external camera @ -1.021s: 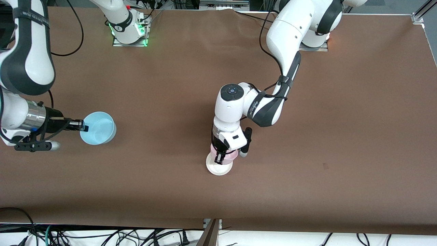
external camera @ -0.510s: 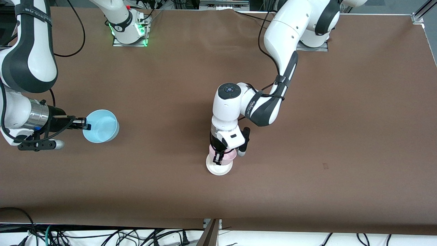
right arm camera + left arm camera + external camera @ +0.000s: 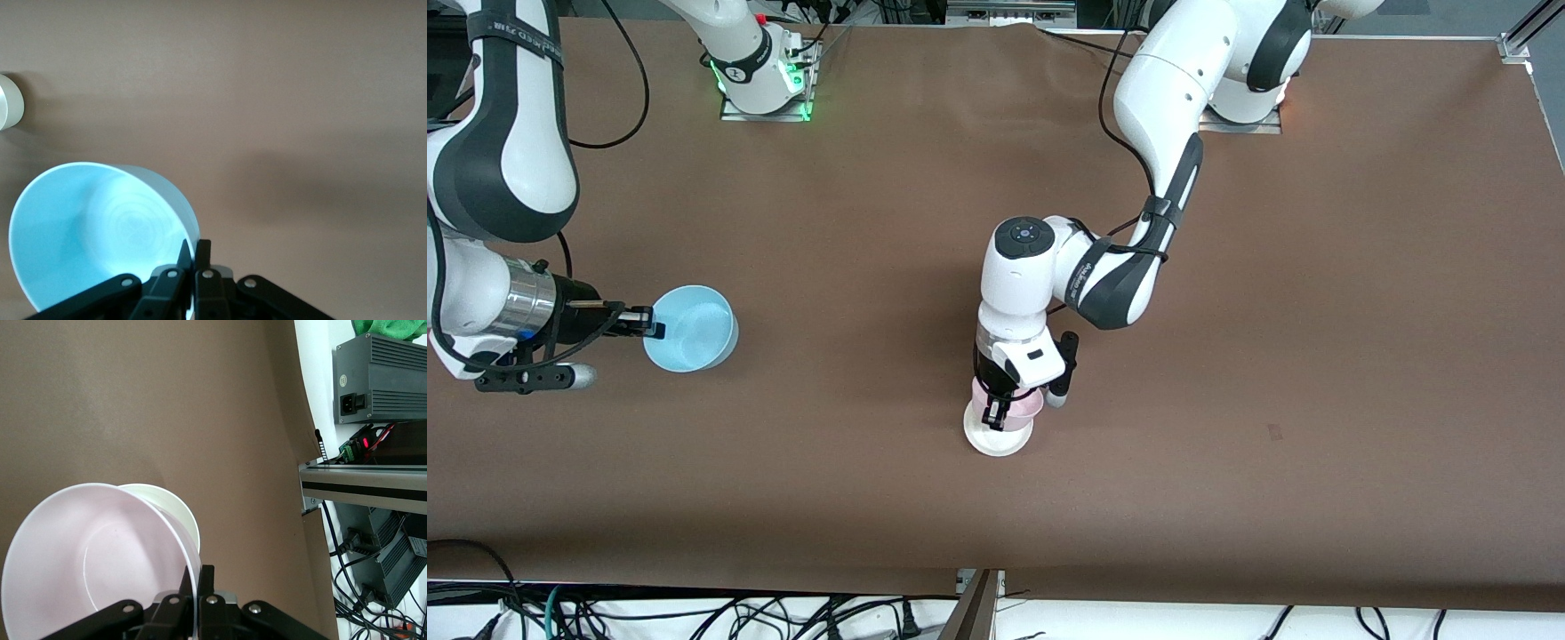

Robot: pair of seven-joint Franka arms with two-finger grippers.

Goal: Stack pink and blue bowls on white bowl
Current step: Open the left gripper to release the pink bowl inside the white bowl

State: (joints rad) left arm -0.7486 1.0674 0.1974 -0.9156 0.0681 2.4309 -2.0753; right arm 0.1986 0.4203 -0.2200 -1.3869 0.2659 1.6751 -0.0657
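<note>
Brown table [image 3: 1316, 356] below: left gripper [image 3: 996, 414] clamps the pink bowl [image 3: 1030, 404] by its rim, directly over the white bowl [image 3: 998, 439]; right gripper [image 3: 649, 329] pinches the blue bowl [image 3: 691, 329] at its rim, well apart.

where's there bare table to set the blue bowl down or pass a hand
Bare brown table runs from the white bowl to the right arm's end, and between the blue bowl and the white bowl. It is crowded at the white bowl: the left gripper holds the pink bowl over it. The right gripper grips the blue bowl's rim.
</note>
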